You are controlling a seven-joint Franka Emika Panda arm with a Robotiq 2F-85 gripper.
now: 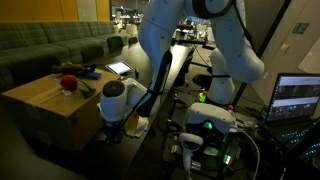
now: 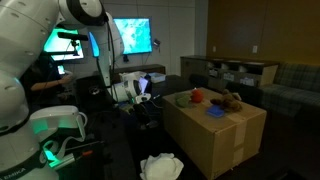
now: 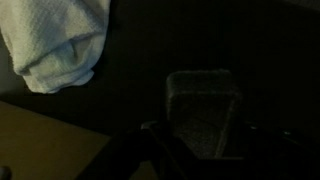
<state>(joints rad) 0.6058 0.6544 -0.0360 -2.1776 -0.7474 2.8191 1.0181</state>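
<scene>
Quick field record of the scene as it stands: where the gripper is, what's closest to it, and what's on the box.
gripper: low, beside the cardboard box, not above it
jaws: partly closed, a dark object between them; too dark to judge whether it is held
nearest thing besides that object: white cloth on the dark table, apart from the gripper in the wrist view
cardboard box: upright on the table, top in use
on the box: red object, brown plush toy, blue object
lighting: dim, wrist view mostly black
</scene>
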